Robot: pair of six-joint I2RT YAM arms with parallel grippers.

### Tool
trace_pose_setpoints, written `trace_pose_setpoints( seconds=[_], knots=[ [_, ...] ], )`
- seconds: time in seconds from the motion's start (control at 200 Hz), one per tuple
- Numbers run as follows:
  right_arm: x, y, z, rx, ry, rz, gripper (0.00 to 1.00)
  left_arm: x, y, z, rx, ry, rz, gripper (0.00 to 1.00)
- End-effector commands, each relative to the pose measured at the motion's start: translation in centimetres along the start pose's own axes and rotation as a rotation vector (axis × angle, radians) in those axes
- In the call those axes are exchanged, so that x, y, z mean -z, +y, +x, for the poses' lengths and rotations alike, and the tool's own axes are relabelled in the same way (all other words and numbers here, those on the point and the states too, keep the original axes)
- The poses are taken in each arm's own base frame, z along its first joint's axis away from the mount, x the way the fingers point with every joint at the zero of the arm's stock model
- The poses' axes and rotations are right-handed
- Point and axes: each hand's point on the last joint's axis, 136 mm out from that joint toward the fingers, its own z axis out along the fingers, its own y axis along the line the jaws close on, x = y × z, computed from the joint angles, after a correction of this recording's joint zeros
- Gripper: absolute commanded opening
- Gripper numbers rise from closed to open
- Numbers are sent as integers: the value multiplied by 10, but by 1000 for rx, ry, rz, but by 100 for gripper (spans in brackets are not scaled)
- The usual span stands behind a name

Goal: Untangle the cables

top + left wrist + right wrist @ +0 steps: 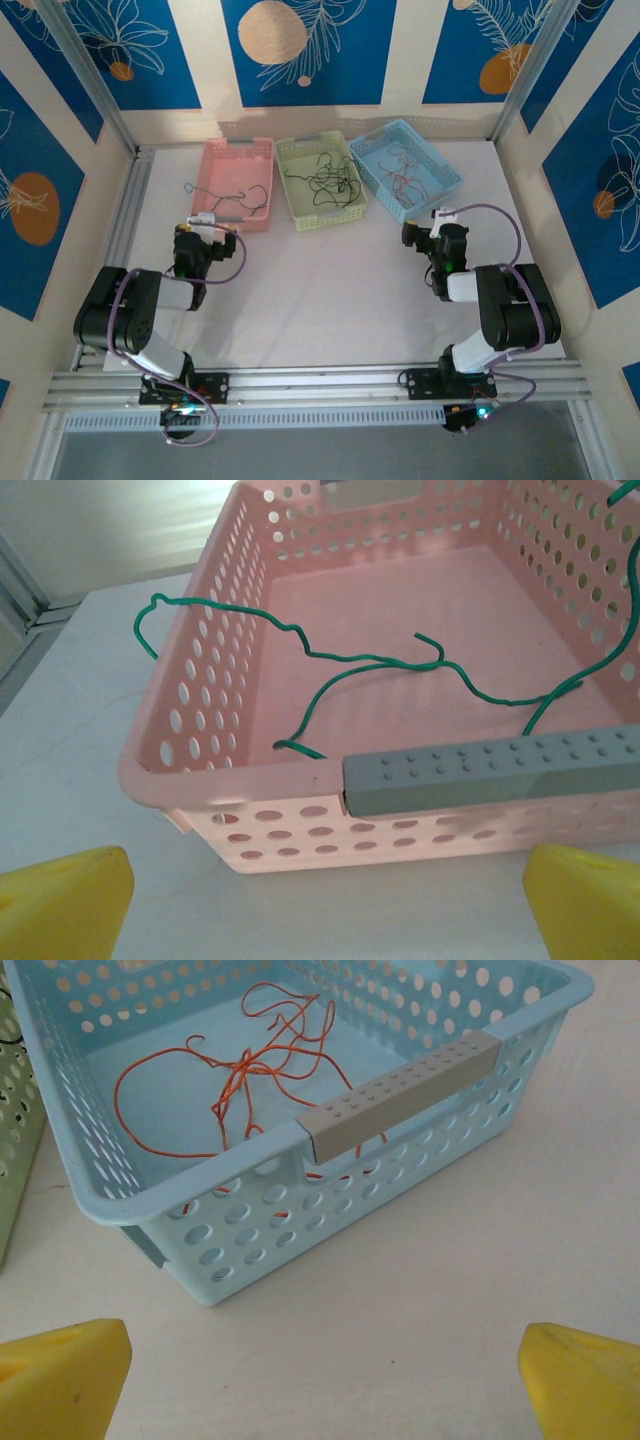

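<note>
1. The left arm is folded low over the white table (320, 300). Its elbow is out to the left and the left gripper (205, 235) points at the near wall of the pink basket (238, 180).
2. Its wrist camera shows what the overhead view can't. The left gripper (320, 910) is spread wide, with a yellow fingertip (60, 900) in each bottom corner, cut off by the edge. Nothing is between them.
3. A green cable (380, 663) lies on the pink basket's floor. One end is draped over the left wall and hangs outside. Its right part runs off past the grey handle strip (490, 770).
4. In the middle green basket (320, 180) sits a clump of black cables (322, 180). From overhead I can't tell one strand from another.
5. The blue basket (300, 1170) holds looped orange cables (250, 1070), partly hidden behind its grey handle bar (400, 1095). From above they are faint reddish threads.
6. The right arm is bent with its elbow to the right. The right gripper (320, 1390) faces the blue basket's near wall from a short way back, spread wide and holding nothing.
</note>
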Motion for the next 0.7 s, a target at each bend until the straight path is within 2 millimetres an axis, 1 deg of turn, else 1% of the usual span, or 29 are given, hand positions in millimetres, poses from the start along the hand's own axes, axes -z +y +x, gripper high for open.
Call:
trace_pose_setpoints(
  seconds=[0.0, 0.695],
  knots=[
    [0, 4, -14, -4, -41, -20, 99, -2, 0, -3, 15, -5, 16, 100],
    [-1, 5, -14, 3, -42, -19, 99, -2, 1, -3, 16, -4, 12, 100]
  ],
)
